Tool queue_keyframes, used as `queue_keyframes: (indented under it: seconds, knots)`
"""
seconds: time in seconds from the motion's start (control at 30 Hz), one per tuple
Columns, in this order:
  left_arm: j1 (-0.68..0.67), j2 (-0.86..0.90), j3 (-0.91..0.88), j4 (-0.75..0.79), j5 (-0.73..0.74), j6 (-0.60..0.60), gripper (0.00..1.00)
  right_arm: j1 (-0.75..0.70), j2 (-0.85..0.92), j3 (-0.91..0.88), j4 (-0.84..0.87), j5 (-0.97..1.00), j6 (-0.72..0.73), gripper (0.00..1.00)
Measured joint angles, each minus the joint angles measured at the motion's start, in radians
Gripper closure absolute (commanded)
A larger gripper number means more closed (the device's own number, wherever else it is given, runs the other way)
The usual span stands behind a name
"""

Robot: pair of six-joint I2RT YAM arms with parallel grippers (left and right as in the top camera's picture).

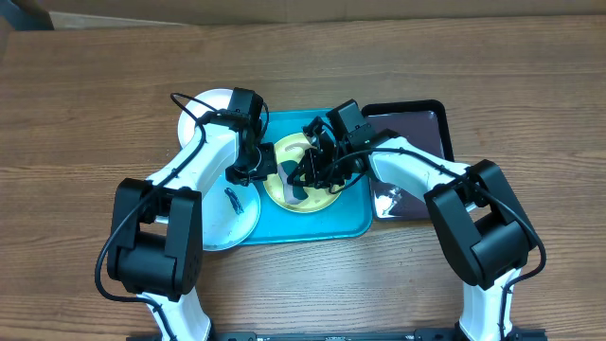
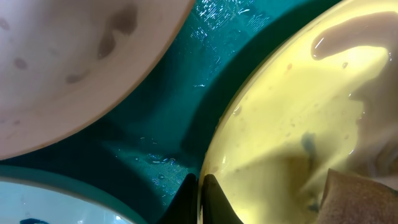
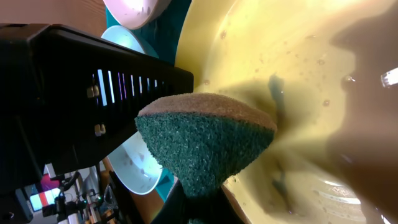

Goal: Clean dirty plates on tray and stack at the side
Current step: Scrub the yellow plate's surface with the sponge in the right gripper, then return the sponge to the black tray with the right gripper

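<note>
The yellow-green plate (image 1: 295,180) sits tilted on the turquoise tray (image 1: 331,220), with dark smears (image 3: 277,93) on its cream centre. My left gripper (image 2: 199,182) is shut on this plate's left rim (image 2: 214,143). My right gripper (image 3: 199,202) is shut on a green sponge (image 3: 205,146) with a brown back, and the sponge presses against the plate's inside (image 3: 298,74). The white plate (image 1: 201,109) lies off the tray at the back left. The pale blue plate (image 1: 227,216), with a dark smear, rests at the tray's left edge.
A black tray with a purple inside (image 1: 415,133) stands right of the turquoise tray, partly under my right arm. The wooden table (image 1: 95,114) lies all around. My left arm's black body (image 3: 81,81) fills the left of the right wrist view.
</note>
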Motion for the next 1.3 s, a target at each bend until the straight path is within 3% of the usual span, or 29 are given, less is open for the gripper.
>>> queue_keyframes:
  seconds: [0.8, 1.1, 1.3]
  knots:
    - [0.0, 0.0, 0.0, -0.003, 0.0, 0.0, 0.96, 0.032, 0.0, 0.0, -0.077, 0.214, -0.016, 0.96]
    - [0.0, 0.0, 0.0, -0.003, 0.005, 0.0, 0.96, -0.114, -0.027, 0.046, -0.19, 0.166, -0.089, 0.96]
    - [0.0, 0.0, 0.0, -0.003, 0.006, 0.0, 0.96, -0.186, -0.175, 0.12, -0.366, 0.214, -0.157, 0.96]
